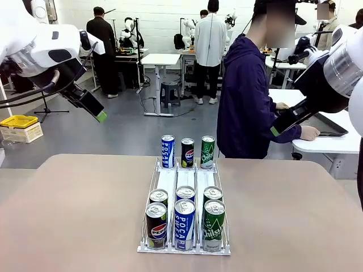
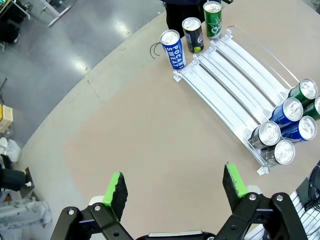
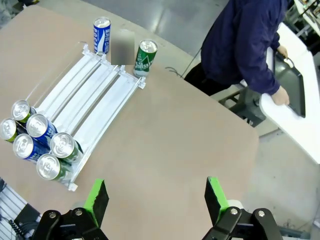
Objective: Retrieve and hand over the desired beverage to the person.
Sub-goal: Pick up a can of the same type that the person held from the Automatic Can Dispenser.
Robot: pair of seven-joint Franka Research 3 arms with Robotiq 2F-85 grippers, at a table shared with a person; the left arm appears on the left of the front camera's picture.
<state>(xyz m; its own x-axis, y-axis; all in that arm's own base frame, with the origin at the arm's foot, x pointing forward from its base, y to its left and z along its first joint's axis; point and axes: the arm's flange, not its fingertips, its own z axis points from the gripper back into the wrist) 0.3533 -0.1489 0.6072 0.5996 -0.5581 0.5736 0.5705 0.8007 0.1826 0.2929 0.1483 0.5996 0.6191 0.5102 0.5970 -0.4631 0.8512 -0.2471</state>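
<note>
Busy lab in the background, but up front a plain tan table is carrying a clear three-lane rack right in the middle. Six cans are sitting upright at the rack's near end, two per lane: Pepsi cans in the lane on the left arm's side, Pocari Sweat cans in the middle, and green Chilsung cans on the right arm's side. Three more cans, one of each, are standing just beyond the rack's far end. The person is standing past that far end, facing a white side table and resting a hand on it. They're not pointing at anything, so which drink is wanted is anyone's guess.

The left gripper is hanging high off the rack's left side and the right gripper high off its right side, both with jaws spread wide and gripping nothing. Every can's long axis is running straight up, so a sideways pinch around the body looks like the way in. The near-end cans are lying below and ahead of both sets of jaws. Which arm is nearer probably depends on the lane: left for Pepsi, right for Chilsung, Pocari a toss-up.
</note>
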